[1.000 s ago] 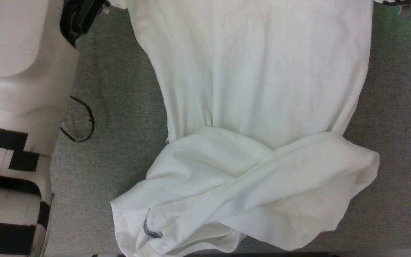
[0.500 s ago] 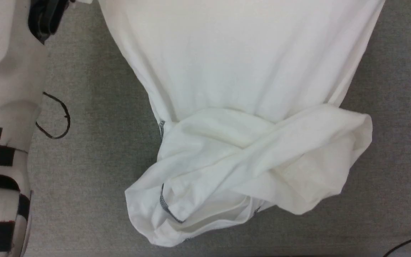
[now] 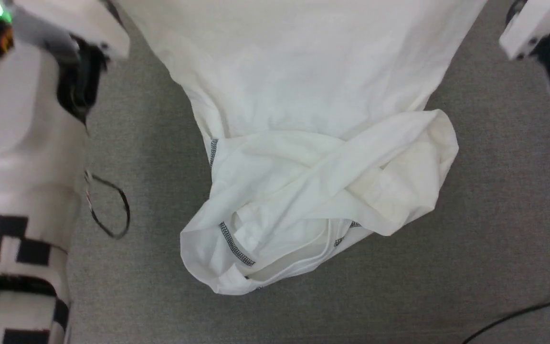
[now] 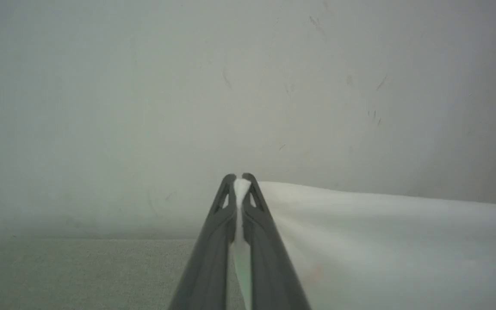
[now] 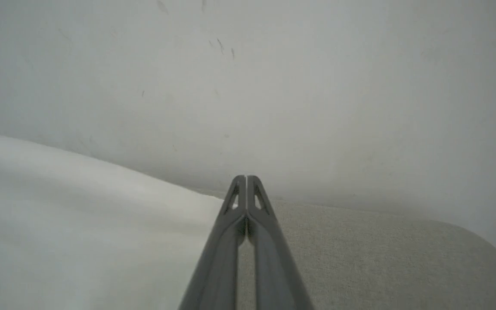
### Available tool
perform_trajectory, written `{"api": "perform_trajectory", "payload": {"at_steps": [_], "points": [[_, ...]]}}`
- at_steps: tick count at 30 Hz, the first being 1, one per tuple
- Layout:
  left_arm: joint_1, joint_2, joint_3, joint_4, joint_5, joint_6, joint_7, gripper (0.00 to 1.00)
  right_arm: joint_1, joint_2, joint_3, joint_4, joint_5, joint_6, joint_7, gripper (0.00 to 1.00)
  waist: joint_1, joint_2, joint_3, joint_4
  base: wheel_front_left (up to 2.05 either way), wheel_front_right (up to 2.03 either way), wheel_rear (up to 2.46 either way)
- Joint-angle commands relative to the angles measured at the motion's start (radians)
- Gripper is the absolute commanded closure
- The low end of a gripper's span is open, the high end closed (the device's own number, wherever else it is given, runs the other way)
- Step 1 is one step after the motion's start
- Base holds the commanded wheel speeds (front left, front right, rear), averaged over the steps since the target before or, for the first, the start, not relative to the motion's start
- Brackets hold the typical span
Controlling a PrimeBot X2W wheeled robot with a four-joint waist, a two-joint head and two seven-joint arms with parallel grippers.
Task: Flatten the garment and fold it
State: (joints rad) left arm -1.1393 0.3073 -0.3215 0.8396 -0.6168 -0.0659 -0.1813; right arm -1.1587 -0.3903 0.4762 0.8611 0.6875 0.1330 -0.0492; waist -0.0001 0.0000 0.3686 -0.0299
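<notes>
The garment (image 3: 303, 86) is a large white top. It stretches from the head view's top edge down to a bunched, rolled heap (image 3: 313, 200) on the grey surface, where dark zigzag stitching (image 3: 234, 243) shows. My left gripper (image 4: 239, 177) is shut on a strip of the white cloth, and the garment (image 4: 381, 241) spreads away to its right. My right gripper (image 5: 246, 177) is shut with no cloth showing between its fingers; the garment (image 5: 80, 224) reaches up to its left finger. My pale left forearm (image 3: 26, 119) and right arm (image 3: 533, 24) flank the cloth.
The grey fabric-covered surface (image 3: 470, 248) shows to the left and right of the garment and below it. A black cable loop (image 3: 110, 210) lies beside my left arm, and another cable (image 3: 518, 315) crosses the lower right corner. A pale wall (image 4: 230, 86) stands behind both grippers.
The head camera has shifted. The garment's bunched lower end has drawn up and narrowed, baring more stitching. Both arms now show at the top corners. The right gripper has stayed shut.
</notes>
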Motion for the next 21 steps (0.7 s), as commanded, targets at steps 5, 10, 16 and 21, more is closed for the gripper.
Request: {"api": "perform_trajectory", "payload": {"at_steps": [5, 10, 16, 21], "points": [[0.264, -0.008, 0.040, -0.087, -0.048, 0.040, -0.046, 1.00, 0.202, -0.008, 0.039, -0.080, 0.042, -0.002, -0.046, 1.00, 0.0001, 0.0000, -0.136, 0.001, 0.00, 0.00, 0.00], [0.535, 0.004, 0.071, -0.278, -0.067, 0.106, -0.064, 1.00, 0.397, -0.025, 0.038, -0.199, 0.096, -0.002, -0.090, 1.00, 0.0001, 0.0000, -0.196, -0.008, 0.00, 0.00, 0.00], [0.869, 0.038, 0.089, -0.564, -0.088, 0.221, -0.009, 1.00, 0.621, -0.047, 0.008, -0.319, 0.114, -0.002, -0.081, 1.00, 0.0001, 0.0000, -0.240, -0.024, 0.00, 0.00, 0.00], [1.089, 0.038, 0.075, -0.726, -0.120, 0.288, 0.068, 1.00, 0.788, -0.022, -0.071, -0.349, 0.123, -0.002, -0.082, 1.00, 0.0001, 0.0000, -0.251, -0.029, 0.00, 0.00, 0.00]]}}
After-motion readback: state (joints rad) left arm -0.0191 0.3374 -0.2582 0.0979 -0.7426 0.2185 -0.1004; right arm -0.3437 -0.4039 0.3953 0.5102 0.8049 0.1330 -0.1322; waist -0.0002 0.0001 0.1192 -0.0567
